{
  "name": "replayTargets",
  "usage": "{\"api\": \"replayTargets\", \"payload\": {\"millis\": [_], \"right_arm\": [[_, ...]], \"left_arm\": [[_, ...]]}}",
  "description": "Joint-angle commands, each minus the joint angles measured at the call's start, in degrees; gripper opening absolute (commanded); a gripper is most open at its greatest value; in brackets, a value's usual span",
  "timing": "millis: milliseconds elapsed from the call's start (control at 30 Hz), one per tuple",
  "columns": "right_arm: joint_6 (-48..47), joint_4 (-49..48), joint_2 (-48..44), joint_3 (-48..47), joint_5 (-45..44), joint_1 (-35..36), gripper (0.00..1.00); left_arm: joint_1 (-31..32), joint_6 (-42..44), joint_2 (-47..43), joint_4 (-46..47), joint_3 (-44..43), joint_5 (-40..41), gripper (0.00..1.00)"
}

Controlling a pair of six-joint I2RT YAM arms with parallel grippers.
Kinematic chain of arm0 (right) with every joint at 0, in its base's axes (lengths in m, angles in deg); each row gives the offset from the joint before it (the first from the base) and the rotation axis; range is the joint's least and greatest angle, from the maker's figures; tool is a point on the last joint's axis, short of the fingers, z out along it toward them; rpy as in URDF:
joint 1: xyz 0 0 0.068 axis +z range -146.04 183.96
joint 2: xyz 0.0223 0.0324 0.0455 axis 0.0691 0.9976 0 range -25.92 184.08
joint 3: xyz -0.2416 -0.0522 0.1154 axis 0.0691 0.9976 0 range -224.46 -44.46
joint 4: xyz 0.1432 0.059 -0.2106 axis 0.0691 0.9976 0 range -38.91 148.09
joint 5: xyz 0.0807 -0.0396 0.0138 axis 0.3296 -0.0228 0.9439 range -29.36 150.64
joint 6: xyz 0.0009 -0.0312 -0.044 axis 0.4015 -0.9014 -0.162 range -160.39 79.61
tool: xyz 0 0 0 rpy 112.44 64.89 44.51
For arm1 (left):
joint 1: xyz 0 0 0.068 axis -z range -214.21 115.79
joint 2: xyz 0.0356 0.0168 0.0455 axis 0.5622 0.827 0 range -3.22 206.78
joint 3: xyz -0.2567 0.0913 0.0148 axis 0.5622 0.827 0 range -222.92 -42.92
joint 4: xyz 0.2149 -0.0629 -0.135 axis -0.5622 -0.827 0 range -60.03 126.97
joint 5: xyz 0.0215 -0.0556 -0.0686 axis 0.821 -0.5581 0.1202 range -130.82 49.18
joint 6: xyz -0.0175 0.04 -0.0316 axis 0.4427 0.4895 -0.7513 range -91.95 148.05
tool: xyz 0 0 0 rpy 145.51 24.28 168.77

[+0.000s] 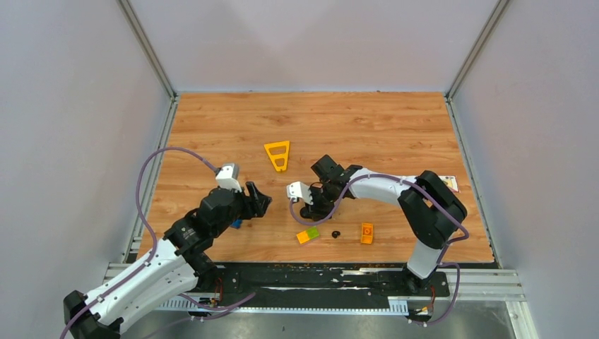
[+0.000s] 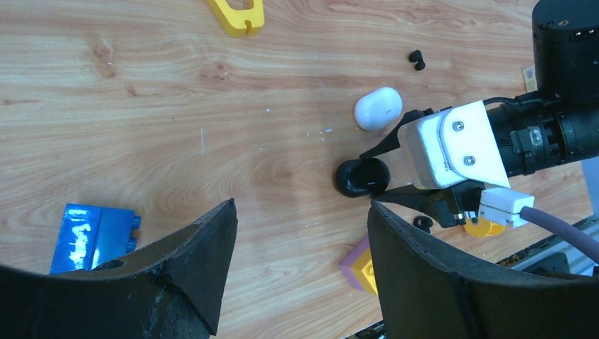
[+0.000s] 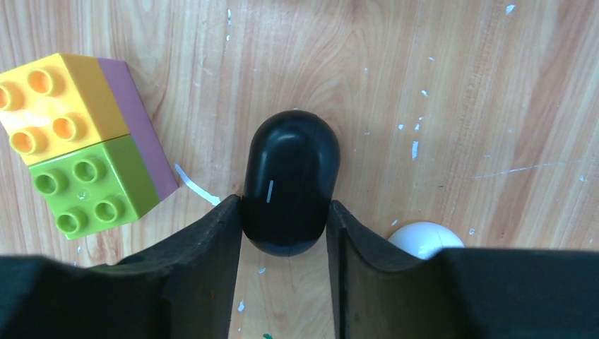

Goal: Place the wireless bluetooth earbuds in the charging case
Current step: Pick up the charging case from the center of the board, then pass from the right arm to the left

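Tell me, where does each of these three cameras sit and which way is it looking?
Top external: fixed above and behind the arms, looking down on the table; both arms show, left gripper and right gripper included.
Left wrist: on the left arm, looking across the table at the right gripper; its own dark fingers frame the bottom.
Right wrist: on the right arm, looking straight down; its fingers flank the black oval case.
Shared: both wrist views show that case and the white oval case.

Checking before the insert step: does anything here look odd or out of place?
No: the right gripper pinches the black oval charging case, not the white one lying just beside it, outside its grip.
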Motion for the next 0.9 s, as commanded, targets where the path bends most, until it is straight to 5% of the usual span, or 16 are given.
{"api": "replayTargets", "payload": {"millis": [0, 433, 700, 867], "right_arm": [[0.34, -2.04, -2.91, 0.55, -1.58, 0.34, 0.32], [3.55, 2.49, -17.9, -0.28, -1.13, 0.67, 0.29], [4.15, 3.07, -19.88, 0.2, -0.26, 1.91, 0.29], [4.31, 3.78, -20.09, -0.85, 0.2, 2.26, 0.29]], "left_arm": [[-0.1, -3.53, 1.08, 4.5, 2.15, -1.62, 0.75], [0.15, -5.28, 20.57, 34.67, 4.89, -23.75, 0.66], [0.99, -7.67, 25.5, 39.45, 4.7, -27.57, 0.66], [0.98, -13.98, 28.6, 50.25, 8.2, -30.48, 0.65]]}}
